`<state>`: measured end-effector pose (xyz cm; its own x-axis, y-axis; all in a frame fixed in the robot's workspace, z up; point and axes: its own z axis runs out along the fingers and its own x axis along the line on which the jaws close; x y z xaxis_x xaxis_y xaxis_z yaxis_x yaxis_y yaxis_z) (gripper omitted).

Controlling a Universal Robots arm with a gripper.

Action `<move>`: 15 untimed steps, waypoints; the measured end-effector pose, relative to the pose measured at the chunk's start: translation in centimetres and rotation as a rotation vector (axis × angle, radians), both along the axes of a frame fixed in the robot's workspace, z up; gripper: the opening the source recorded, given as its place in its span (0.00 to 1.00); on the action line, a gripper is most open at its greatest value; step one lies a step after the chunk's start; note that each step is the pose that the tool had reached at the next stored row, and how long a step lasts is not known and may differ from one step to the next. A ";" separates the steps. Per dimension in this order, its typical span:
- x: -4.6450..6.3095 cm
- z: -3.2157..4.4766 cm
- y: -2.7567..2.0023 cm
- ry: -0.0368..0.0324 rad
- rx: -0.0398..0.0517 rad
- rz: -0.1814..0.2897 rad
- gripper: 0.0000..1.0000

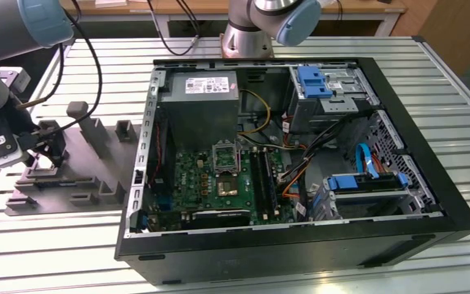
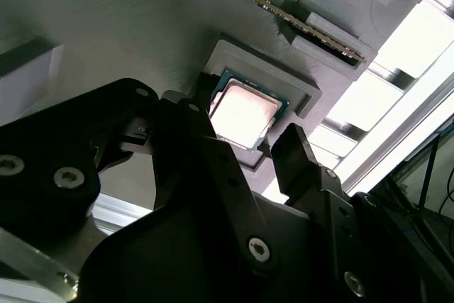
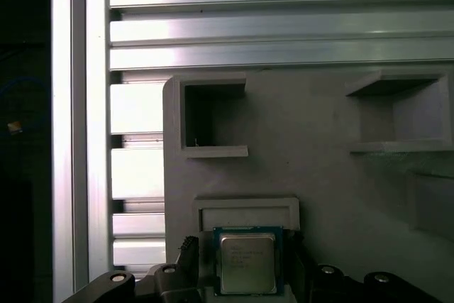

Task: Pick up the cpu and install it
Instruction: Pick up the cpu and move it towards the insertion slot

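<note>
The cpu (image 2: 243,113) is a small flat square chip with a silvery top, lying in a shallow square recess of the grey plastic fixture (image 1: 87,160). In the first wrist view the cpu (image 3: 246,262) sits level in that recess. My gripper (image 2: 241,140) hangs low over the fixture at the exterior view's left (image 1: 45,154). It is open, with one black finger (image 2: 292,152) on each side of the chip and a little gap showing. The metal-framed socket (image 1: 225,158) lies on the green board inside the open computer case.
The black computer case (image 1: 415,184) lies open on a slatted aluminium table (image 1: 46,245), holding a power supply, cables and blue drive brackets. The fixture has raised blocks and pockets (image 3: 213,122) around the chip. A second arm's base (image 1: 247,37) stands behind the case.
</note>
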<state>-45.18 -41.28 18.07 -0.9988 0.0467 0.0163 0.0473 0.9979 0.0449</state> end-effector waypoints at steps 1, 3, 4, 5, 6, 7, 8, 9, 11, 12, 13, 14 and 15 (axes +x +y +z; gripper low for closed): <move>0.0 0.00 0.00 -0.0003 -0.0002 0.000 0.60; 0.0 0.00 0.00 -0.0054 -0.0008 0.000 0.60; 0.0 0.00 0.01 -0.0087 -0.0016 0.000 0.60; 0.0 0.00 0.00 -0.0119 -0.0021 0.000 0.60; 0.0 0.00 0.00 -0.0139 -0.0021 0.000 0.60; 0.0 0.00 0.00 -0.0152 -0.0021 0.000 0.60; -0.1 0.00 0.00 -0.0164 -0.0021 0.000 0.60; -0.1 0.00 0.00 -0.0176 -0.0021 0.000 0.60; -0.2 -0.01 0.00 -0.0202 -0.0020 0.000 0.60; -0.2 0.00 0.00 -0.0212 -0.0021 0.000 0.60; -0.2 0.00 0.00 -0.0220 -0.0021 0.000 0.60; -0.2 0.00 0.00 -0.0224 -0.0021 0.000 0.60; -0.2 0.00 0.00 -0.0225 -0.0021 0.000 0.60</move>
<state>-45.39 -41.28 18.06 -0.9989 0.0466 -0.0062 0.0463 0.9980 0.0438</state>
